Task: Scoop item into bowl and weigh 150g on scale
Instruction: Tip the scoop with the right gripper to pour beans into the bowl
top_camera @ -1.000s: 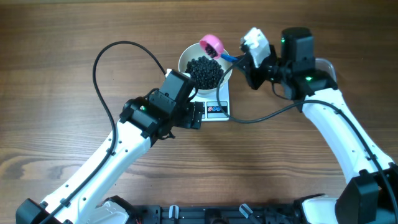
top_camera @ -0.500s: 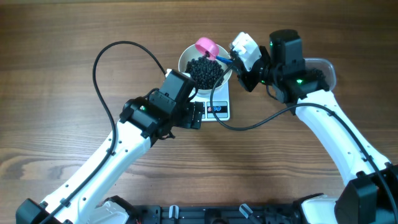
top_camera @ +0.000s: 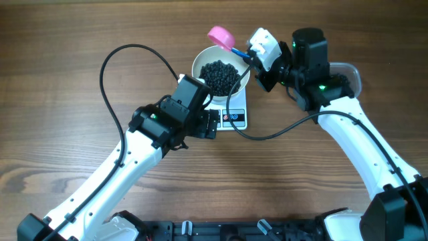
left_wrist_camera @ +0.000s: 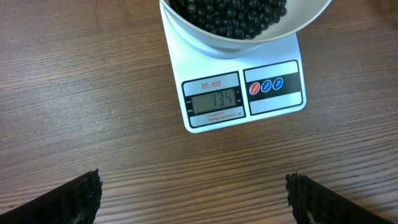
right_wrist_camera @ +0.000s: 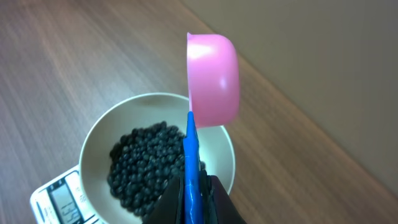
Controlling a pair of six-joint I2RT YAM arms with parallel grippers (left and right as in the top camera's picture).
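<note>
Just ahead of the left pincer (left_wrist_camera: 193,202), gaping empty, sits the scale (left_wrist_camera: 186,65); right pincer (right_wrist_camera: 191,193) clamps the scoop (right_wrist_camera: 213,78).

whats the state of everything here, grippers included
scale: on, display reads 134
bowl: sitting on the scale
beans: heaped in the bowl
scoop: tipped sideways above the bowl's rim
right gripper: shut on the scoop's blue handle
left gripper: open, empty, near the scale

The bowl (left_wrist_camera: 239,45) of beans (left_wrist_camera: 230,12) tops the scale (left_wrist_camera: 178,59) — display (left_wrist_camera: 214,99) reads 134.
</note>
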